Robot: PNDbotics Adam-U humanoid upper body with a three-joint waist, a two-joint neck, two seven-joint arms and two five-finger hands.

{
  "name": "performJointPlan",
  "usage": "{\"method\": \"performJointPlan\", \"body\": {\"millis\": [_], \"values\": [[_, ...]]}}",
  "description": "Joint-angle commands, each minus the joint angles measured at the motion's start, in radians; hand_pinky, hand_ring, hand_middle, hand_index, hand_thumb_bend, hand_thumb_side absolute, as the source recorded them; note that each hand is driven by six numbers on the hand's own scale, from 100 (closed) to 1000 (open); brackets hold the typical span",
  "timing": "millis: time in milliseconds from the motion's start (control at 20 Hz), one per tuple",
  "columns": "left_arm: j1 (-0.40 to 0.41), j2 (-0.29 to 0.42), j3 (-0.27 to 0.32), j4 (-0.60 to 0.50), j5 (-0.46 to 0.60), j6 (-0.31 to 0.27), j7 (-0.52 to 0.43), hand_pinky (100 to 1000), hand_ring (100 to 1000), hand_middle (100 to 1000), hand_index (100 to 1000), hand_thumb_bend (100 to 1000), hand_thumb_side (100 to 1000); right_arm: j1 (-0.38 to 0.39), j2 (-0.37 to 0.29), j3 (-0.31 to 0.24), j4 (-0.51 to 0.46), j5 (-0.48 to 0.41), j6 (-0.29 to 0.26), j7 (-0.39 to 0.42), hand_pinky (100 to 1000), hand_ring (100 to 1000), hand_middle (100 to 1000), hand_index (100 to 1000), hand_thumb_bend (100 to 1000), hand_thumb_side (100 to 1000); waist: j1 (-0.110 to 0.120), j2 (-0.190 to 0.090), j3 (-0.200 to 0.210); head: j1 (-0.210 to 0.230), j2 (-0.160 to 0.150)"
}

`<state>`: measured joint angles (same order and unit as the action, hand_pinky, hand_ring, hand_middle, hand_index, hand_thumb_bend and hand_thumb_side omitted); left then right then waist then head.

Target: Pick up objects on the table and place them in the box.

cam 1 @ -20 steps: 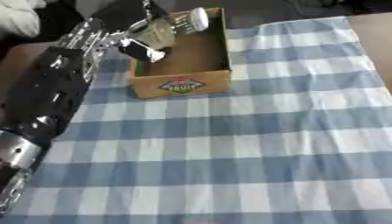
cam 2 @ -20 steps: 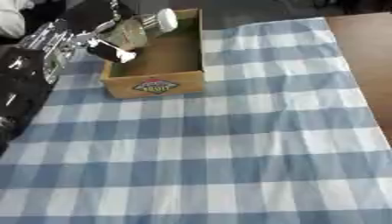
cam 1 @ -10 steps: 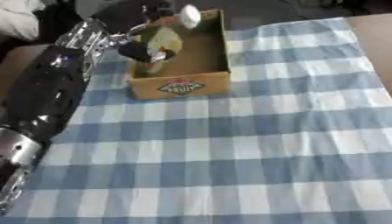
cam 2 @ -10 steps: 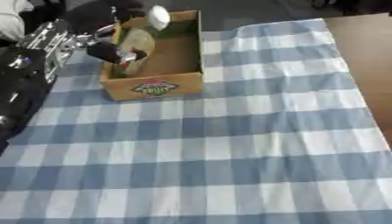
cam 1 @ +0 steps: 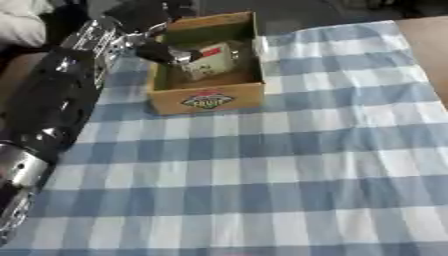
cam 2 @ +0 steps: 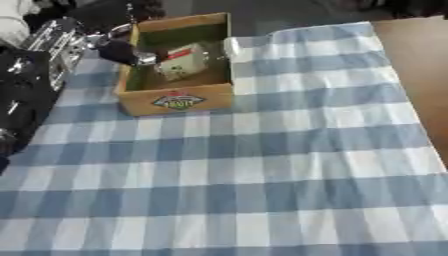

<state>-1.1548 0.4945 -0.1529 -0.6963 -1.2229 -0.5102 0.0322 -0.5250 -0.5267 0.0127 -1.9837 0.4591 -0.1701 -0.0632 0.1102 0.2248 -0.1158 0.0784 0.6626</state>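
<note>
A cardboard box point(cam 1: 208, 100) with a fruit label on its front stands at the far left of the checked cloth. Inside it lies a pale bottle-like object point(cam 1: 213, 61) with a red patch, tilted against the box floor. My left hand point(cam 1: 163, 51) reaches over the box's left wall from the upper left. Its dark fingers are curled round the left end of the object. My right hand shows in neither view.
My left arm point(cam 1: 52, 100), black and silver, runs down the left edge over the blue and white checked cloth point(cam 1: 262, 170). Bare brown tabletop point(cam 2: 420, 55) shows at the right, past the cloth's edge.
My left hand has lowered the pale object from above the box's rim down into the box, where it now lies tilted.
</note>
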Motion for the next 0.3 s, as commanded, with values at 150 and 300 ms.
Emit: {"method": "performJointPlan", "body": {"millis": [150, 300], "values": [[-0.016, 0.027, 0.022, -0.052, 0.079, 0.009, 0.000, 1000, 1000, 1000, 1000, 1000, 1000, -0.014, -0.014, -0.008, -0.016, -0.004, 0.001, 0.002, 486, 454, 489, 710, 143, 1000, -0.003, -0.024, 0.005, -0.009, -0.011], [0.014, 0.040, 0.029, -0.114, 0.170, 0.017, 0.035, 1000, 993, 1000, 1000, 831, 1000, -0.011, -0.017, -0.012, -0.016, -0.001, 0.003, -0.002, 486, 454, 489, 710, 142, 1000, -0.001, -0.024, 0.011, -0.012, -0.020]]}}
